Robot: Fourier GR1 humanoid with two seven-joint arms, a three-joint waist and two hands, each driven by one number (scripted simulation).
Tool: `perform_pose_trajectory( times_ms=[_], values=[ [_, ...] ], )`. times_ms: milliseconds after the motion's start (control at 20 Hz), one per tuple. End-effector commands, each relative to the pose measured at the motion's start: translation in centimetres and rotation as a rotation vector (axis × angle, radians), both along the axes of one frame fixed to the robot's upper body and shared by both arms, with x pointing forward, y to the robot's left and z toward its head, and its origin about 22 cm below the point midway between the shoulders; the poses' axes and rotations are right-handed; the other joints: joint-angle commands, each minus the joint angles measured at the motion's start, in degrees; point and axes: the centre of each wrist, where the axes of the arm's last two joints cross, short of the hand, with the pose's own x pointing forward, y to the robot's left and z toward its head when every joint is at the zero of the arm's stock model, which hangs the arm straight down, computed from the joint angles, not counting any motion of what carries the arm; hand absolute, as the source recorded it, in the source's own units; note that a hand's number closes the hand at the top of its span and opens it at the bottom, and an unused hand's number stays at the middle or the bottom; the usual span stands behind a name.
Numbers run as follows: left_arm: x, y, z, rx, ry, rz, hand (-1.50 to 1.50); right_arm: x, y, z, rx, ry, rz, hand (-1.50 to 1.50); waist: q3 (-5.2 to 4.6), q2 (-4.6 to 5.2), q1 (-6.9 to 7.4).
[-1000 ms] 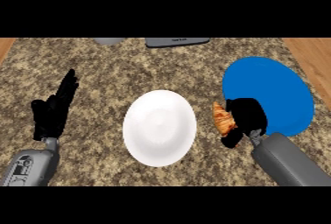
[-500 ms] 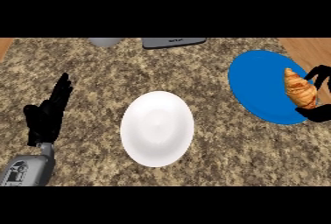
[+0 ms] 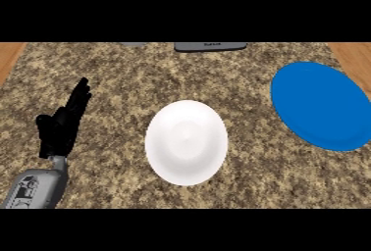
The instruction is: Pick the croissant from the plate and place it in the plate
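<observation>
So rn the croissant isn't anywhere in view. The blue plate [image 3: 322, 105] on the right is bare and so is the white plate [image 3: 186, 142] in the middle of the tabletop [image 3: 116, 73]. The right robot hand doesn't show either, so I can't tell what it's doing or whether it's got the pastry. My guess is they're both off past the right edge, but that's a guess, nothing more.

The left robot hand [image 3: 62, 125] is over on the left side, fingers straight and pointing up, holding nothing, just parked there, well apart from the white plate.

What could go wrong imo:
- The carry is out of sight, so if the croissant slips nobody sees it until the plate turns up bare.
- Coming back in from the right, the arm passes over the blue plate, which sits near the tabletop's edge. Come in too low and it could clip the rim.
- Set the croissant down too near the white plate's rim and it could roll off onto the tabletop.
</observation>
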Motion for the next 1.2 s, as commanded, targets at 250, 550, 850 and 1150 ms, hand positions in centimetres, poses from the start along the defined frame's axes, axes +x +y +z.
perform_pose_trajectory(
  times_ms=[250, 550, 850, 1150],
  values=[
    [2.2, -1.7, 0.6, 0.010, -0.015, -0.059, 0.00, 1.1, -1.9, -2.9, 0.150, 0.096, 0.106, 1.50, -0.32, 0.36, 3.68],
    [0.7, -0.9, 0.2, 0.000, -0.004, -0.069, 0.00, 6.2, 5.4, -5.8, 0.120, 0.148, 0.156, 1.50, -0.37, 0.15, 3.76],
    [0.2, -1.2, 0.6, 0.013, -0.011, -0.069, 0.00, 8.1, 9.6, -8.1, -0.110, 0.182, 0.103, 1.50, -0.37, 0.10, 4.34],
    [0.3, -2.1, -0.4, -0.001, 0.004, -0.089, 0.00, 10.2, 12.3, -12.2, 0.003, 0.370, 0.063, -1.50, -0.30, 0.54, 4.85]
  ],
)
